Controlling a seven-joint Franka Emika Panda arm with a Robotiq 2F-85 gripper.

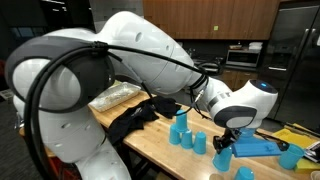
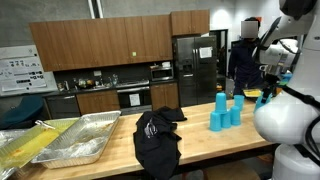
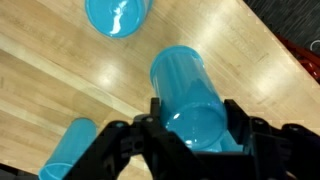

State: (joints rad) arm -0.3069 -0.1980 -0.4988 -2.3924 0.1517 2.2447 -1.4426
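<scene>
In the wrist view a blue plastic cup stands between my gripper's two black fingers, which press against its sides. Its round near end fills the gap between them. Light wood table lies beneath it. Two more blue cups are close by there, one at the top and one at the lower left. In an exterior view the gripper hangs over the table's far end, with the held cup under it among several other blue cups.
A black cloth lies mid-table, with foil trays beyond it. A flat blue item sits next to the gripper. Blue cups stand in a cluster near the table's end. Kitchen cabinets and a fridge line the back.
</scene>
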